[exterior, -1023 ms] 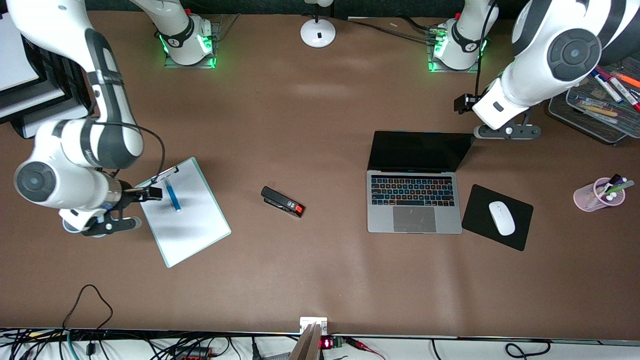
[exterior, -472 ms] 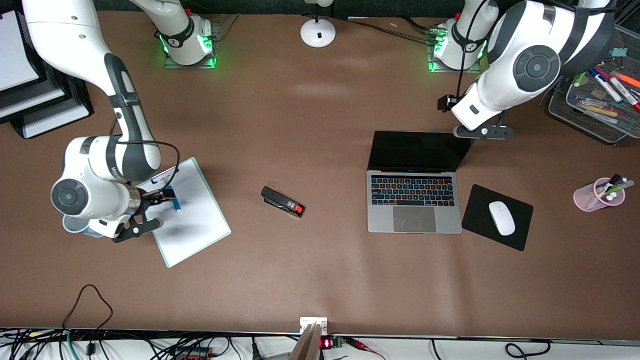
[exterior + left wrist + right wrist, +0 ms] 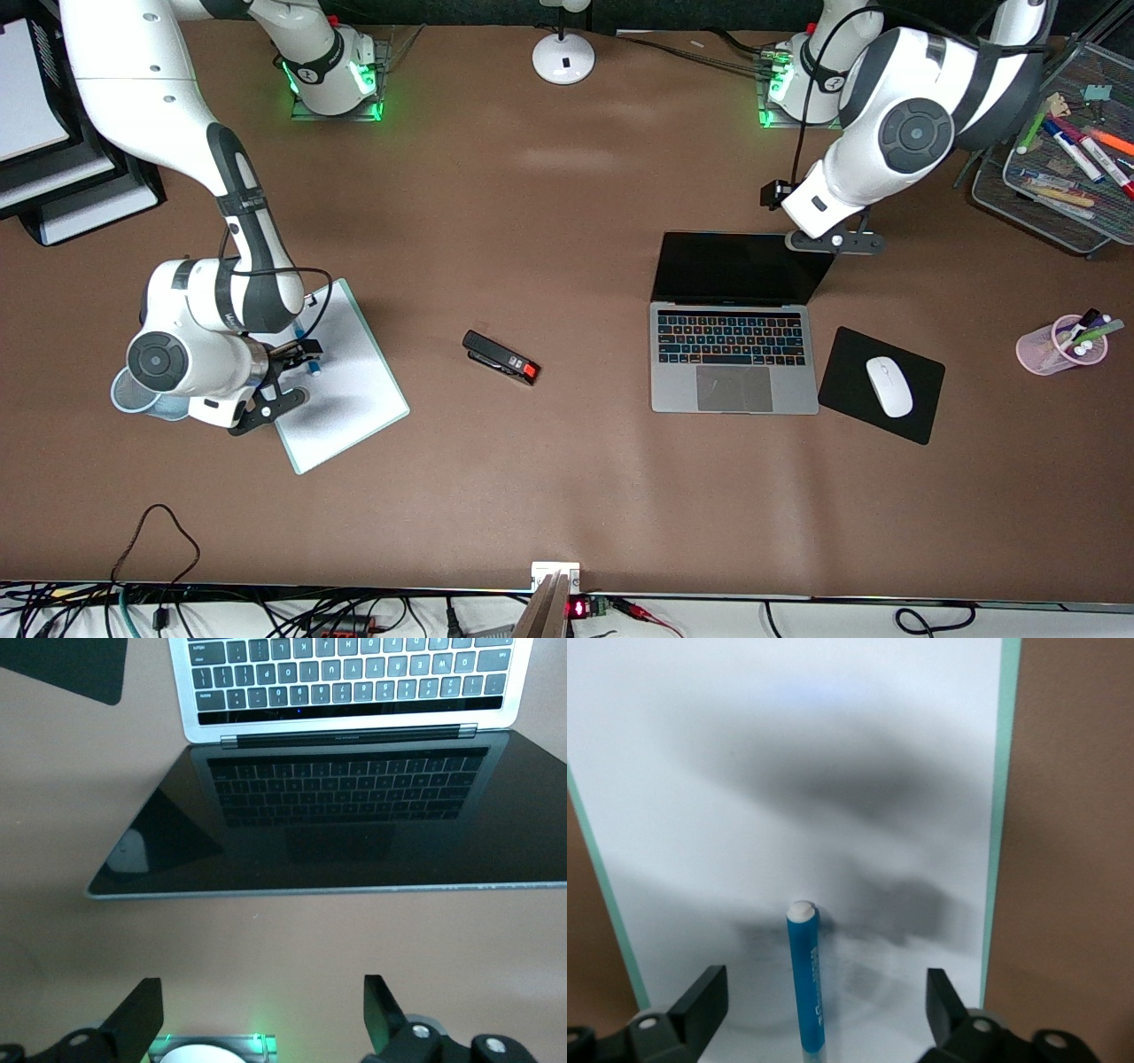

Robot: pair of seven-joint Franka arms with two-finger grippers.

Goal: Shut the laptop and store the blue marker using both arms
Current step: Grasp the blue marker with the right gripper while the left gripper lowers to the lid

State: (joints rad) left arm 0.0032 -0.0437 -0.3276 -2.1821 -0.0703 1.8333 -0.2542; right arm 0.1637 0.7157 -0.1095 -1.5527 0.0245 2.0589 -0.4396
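Partly hidden beneath the right arm's wrist, the blue marker (image 3: 307, 358) lies on the white clipboard (image 3: 341, 390) toward the right arm's end of the table; only a short stretch of it shows in the front view, while the right wrist view shows its barrel and white end (image 3: 804, 979), the other end cut off by the frame edge. The right gripper (image 3: 819, 1014) hangs just above the marker with its jaws spread wide, one finger on each side, touching nothing. The laptop (image 3: 733, 323) stands open toward the left arm's end, black screen tilted back, its upper corner covered by the left gripper (image 3: 833, 241). That gripper (image 3: 261, 1023) hovers over the lid's top edge with jaws released and empty. A black stapler (image 3: 500, 357) lies between clipboard and laptop. Beside the laptop sit a black mouse pad (image 3: 850, 363) bearing a white mouse (image 3: 889, 386), a pink cup (image 3: 1054, 350) of pens, and a wire tray (image 3: 1054, 190) of markers, partly screened by the left arm.
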